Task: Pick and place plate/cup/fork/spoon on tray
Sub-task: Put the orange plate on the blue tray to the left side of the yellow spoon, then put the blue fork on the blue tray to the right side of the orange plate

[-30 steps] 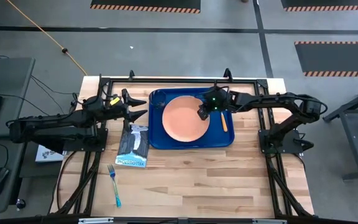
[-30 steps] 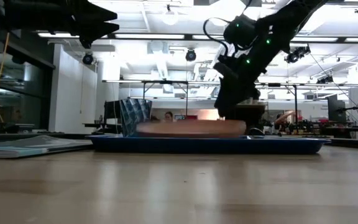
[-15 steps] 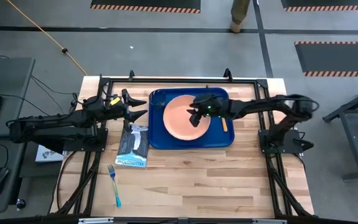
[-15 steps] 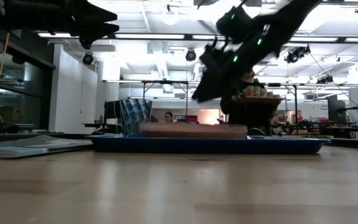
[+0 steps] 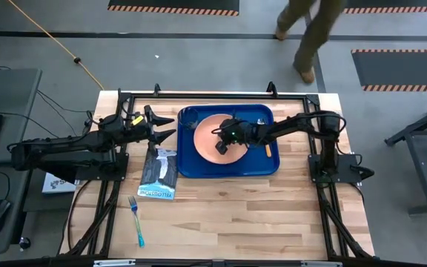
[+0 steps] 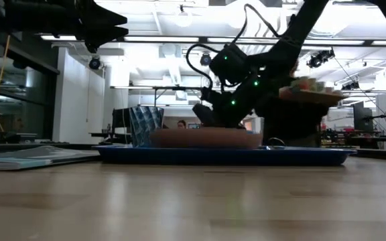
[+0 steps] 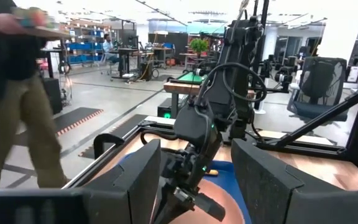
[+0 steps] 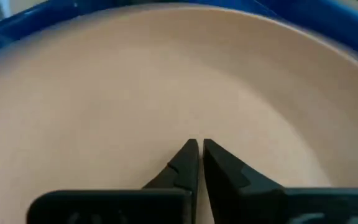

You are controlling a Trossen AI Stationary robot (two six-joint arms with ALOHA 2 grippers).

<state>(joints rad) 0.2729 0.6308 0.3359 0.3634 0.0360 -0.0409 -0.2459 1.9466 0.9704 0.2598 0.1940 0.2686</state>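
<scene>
Wooden table (image 5: 273, 215) — plate (image 5: 206, 137), spoon (image 5: 267, 147) on tray (image 5: 187, 167); right gripper (image 5: 221, 146) nearly closed, empty, over plate; fork (image 5: 136, 221) far off — cup on tray.

The right arm's dark two-finger gripper (image 5: 221, 145) covers the middle of the round salmon-orange plate (image 5: 204, 139) in the high view, so whether its tips touch the plate cannot be told. The small dark grey see-through cup can be made out on the tray in the high view. Beside the plate, the orange-handled spoon (image 5: 267, 145) shows its handle and its metal head, with the arm across its middle. The person (image 5: 311, 30) beyond the table is cut off at the high view's top edge.
</scene>
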